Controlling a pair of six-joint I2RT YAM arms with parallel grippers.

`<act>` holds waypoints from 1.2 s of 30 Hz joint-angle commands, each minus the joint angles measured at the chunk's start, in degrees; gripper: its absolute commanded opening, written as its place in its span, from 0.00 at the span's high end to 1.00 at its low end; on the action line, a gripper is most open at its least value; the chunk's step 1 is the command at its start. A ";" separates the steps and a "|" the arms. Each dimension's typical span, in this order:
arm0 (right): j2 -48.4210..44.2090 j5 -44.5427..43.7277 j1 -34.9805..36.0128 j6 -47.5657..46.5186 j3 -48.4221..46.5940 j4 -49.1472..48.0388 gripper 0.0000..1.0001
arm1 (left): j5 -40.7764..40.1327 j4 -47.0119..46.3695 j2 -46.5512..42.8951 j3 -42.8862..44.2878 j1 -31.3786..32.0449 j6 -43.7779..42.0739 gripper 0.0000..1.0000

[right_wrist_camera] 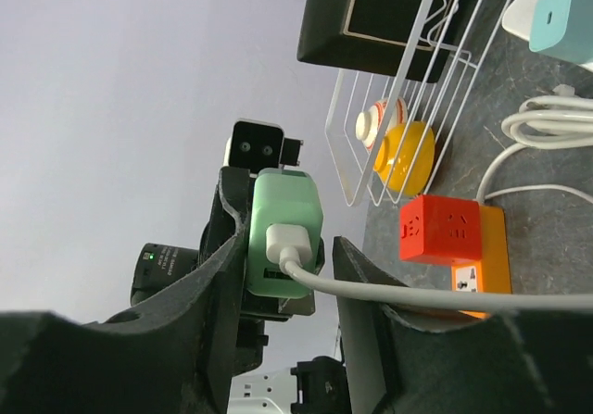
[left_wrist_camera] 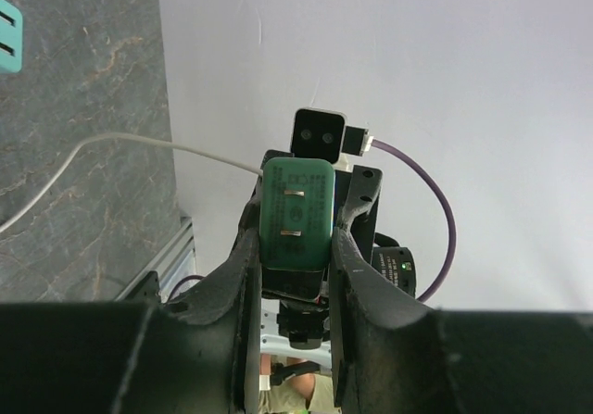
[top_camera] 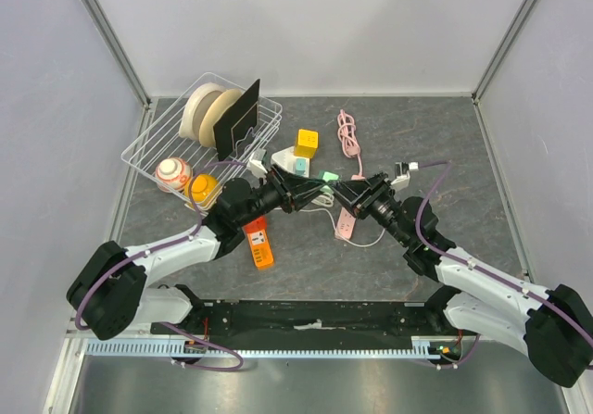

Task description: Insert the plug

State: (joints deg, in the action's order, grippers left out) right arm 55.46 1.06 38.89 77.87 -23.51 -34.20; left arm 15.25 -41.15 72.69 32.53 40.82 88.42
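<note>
Green plastic marks the task's thing from above: one green wall charger (top_camera: 326,179) hangs over the middle of the desk (top_camera: 463,155), where the left claw (top_camera: 313,192) and right claw (top_camera: 341,192) meet. One pink power strip (top_camera: 345,222) lies just beneath them and one orange power strip (top_camera: 259,244) sits beside the left arm, with a white one behind the left claw, so three strips in all; which one is meant I cannot tell. From the left wrist, the left claw (left_wrist_camera: 298,224) is clamped tight on the charger's sides, its two flat prongs (left_wrist_camera: 293,192) face this camera, and one white cable (left_wrist_camera: 120,141) trails down to the desk. From the right wrist, the right claw (right_wrist_camera: 289,224) stands partly open around the same charger, one finger (right_wrist_camera: 232,247) against its side and a gap showing at the other, so it grips nothing yet. One white USB connector (right_wrist_camera: 289,244) is seated in the charger's back. The step looks like a handover. To do it well, the right claw should centre itself so both fingers land flat on the charger's sides, clear of the connector and cable. It should clamp firmly before the left claw lets go, leaving both prongs free to be aimed at a strip's slots.
</note>
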 commanded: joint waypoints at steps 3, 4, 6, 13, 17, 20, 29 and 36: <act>-1.14 -5.54 -0.22 -1.31 1.89 -7.64 0.52 | 2.69 -6.14 -0.79 -1.86 2.07 3.95 0.98; -1.06 -5.46 -0.14 -1.57 1.89 -8.08 0.53 | 2.86 -6.05 -0.62 -1.86 2.16 3.95 0.98; -0.88 -5.28 -0.13 -2.27 1.71 -8.60 0.54 | 3.12 -6.05 -0.35 -1.42 2.42 3.78 0.98; 1.05 -1.77 -0.13 -2.89 0.04 -9.31 0.64 | 2.86 -6.14 0.88 -0.89 3.39 3.25 0.98; 0.53 -1.24 -0.13 -4.30 -0.57 -7.47 0.85 | 2.95 -6.32 1.76 -0.45 3.39 2.72 0.96; -0.44 0.70 -0.22 -6.13 -0.84 -5.28 1.00 | 2.77 -5.53 1.76 -0.37 3.39 1.49 0.85; -5.28 -0.80 -1.10 -20.01 -10.83 20.01 1.00 | 0.76 10.79 -3.50 0.42 3.30 -10.54 0.15; 1.56 -5.72 -1.10 -35.75 -25.69 49.89 1.00 | -7.50 29.52 -13.42 -0.98 3.30 -23.02 0.14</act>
State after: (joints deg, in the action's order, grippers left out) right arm 52.90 -1.91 37.98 53.52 -40.34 -2.87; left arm 13.63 -23.07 65.12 31.11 44.01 76.38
